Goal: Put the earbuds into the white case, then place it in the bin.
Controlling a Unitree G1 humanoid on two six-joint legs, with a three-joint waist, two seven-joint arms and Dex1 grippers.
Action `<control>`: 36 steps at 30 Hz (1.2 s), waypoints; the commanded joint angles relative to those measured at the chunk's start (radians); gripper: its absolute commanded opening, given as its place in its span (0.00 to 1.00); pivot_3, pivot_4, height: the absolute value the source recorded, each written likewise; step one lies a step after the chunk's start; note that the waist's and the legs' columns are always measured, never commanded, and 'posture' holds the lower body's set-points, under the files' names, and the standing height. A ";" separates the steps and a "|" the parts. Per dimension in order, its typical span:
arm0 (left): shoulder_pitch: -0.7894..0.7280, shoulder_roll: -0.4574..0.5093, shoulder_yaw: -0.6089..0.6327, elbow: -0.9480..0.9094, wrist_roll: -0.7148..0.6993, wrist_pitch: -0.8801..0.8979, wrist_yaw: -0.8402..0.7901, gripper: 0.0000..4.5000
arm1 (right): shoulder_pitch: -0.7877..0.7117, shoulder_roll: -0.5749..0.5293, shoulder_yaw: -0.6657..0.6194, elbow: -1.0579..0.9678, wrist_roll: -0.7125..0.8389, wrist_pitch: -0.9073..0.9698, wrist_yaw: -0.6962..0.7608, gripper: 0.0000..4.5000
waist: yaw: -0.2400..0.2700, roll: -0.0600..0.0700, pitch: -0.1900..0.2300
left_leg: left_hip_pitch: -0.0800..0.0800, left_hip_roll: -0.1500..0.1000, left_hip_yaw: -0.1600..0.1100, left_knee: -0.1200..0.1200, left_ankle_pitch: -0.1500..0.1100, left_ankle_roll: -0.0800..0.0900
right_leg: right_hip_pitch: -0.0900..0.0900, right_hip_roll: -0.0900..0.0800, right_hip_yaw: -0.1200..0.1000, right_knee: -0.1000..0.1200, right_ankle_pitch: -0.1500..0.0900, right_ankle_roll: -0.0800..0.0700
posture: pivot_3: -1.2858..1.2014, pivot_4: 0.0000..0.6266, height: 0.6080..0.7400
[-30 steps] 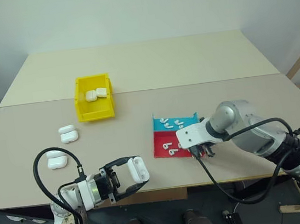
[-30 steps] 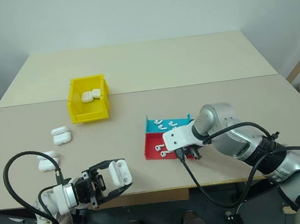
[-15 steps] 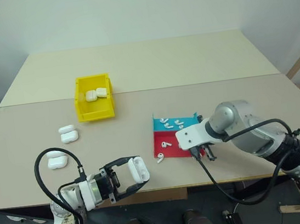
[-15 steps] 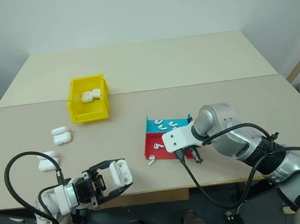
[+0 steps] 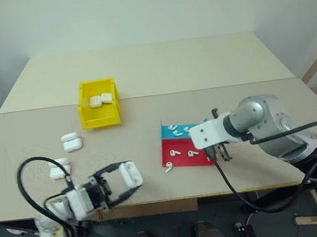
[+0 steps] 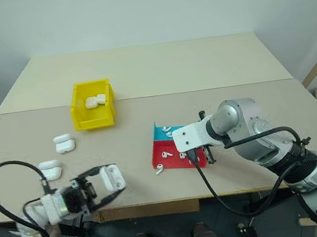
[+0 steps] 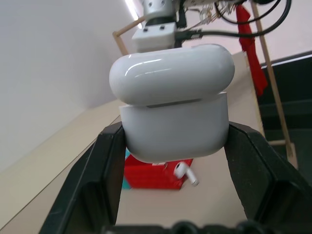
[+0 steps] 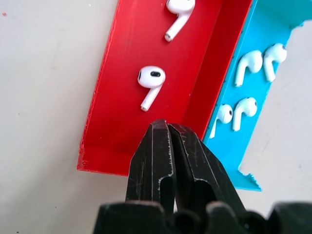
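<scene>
Right tool (image 8: 168, 127) lifted off tray (image 5: 178, 157) empty; left tool (image 5: 120, 185) shifted left.

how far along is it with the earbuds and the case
Done: two white cases already lie in the yellow bin. In hand: the left claw grips another white case, lid ajar. The right claw is shut and empty above the red tray. Left: earbuds remain in the tray, one on the table; two cases wait.
</scene>
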 commanded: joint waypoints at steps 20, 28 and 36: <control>0.074 -0.021 0.026 -0.146 -0.043 0.053 -0.008 0.62 | -0.060 0.089 0.054 0.042 -0.059 0.173 0.017 0.69 | 0.000 0.000 0.000 | -0.005 0.000 0.000 0.000 0.000 0.000 | -0.006 -0.001 0.000 0.001 0.001 -0.001 | 0.52 0.24 1.00; 0.068 -0.036 -0.012 -0.166 -0.033 0.049 0.009 0.62 | -0.077 0.114 0.080 0.034 -0.058 0.224 0.018 0.61 | 0.002 0.000 0.000 | -0.005 0.000 0.000 0.000 0.000 0.000 | -0.006 -0.001 0.000 0.001 0.001 -0.001 | 0.52 0.24 1.00; 0.072 -0.049 -0.045 -0.172 -0.014 0.031 0.015 0.62 | -0.088 0.147 0.127 0.050 -0.068 0.266 0.002 0.61 | 0.001 0.000 0.000 | -0.006 0.000 0.000 0.000 0.000 0.000 | -0.007 -0.001 0.000 0.002 0.001 -0.002 | 0.52 0.24 1.00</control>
